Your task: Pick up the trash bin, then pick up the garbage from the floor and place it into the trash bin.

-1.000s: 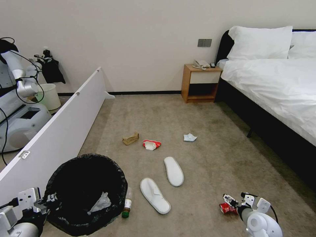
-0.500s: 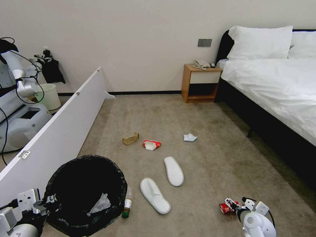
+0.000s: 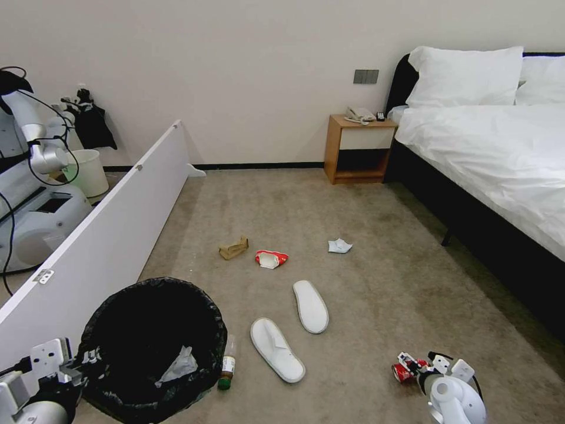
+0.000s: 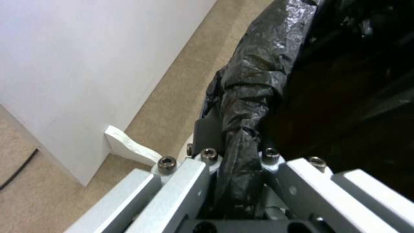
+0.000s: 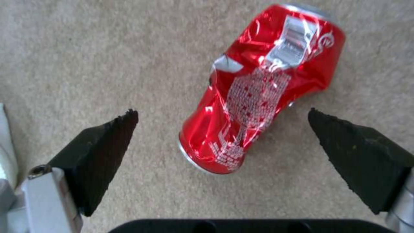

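The trash bin [image 3: 153, 347], lined with a black bag, stands at the lower left with a white tissue [image 3: 176, 365] inside. My left gripper [image 3: 88, 358] is shut on its bag-covered rim [image 4: 241, 129]. At the lower right, my right gripper [image 3: 412, 366] is open and low over the crushed red can [image 5: 258, 90], which lies on the carpet between its black fingers [image 5: 103, 145]. Two white slippers [image 3: 276, 348] [image 3: 310, 305], a green-capped bottle [image 3: 226, 363] beside the bin, a brown paper scrap [image 3: 233, 248], a red-white packet [image 3: 271, 258] and a pale crumpled piece [image 3: 339, 245] lie on the floor.
A long white board [image 3: 106, 235] leans along the left, close to the bin. Behind it stand another robot [image 3: 35, 194] and a cream bucket [image 3: 88, 171]. The bed [image 3: 500, 159] fills the right side, with a wooden nightstand [image 3: 359, 150] at the wall.
My right gripper has sunk lower and drawn closer around the red can. The left gripper and the bin have stayed where they were.
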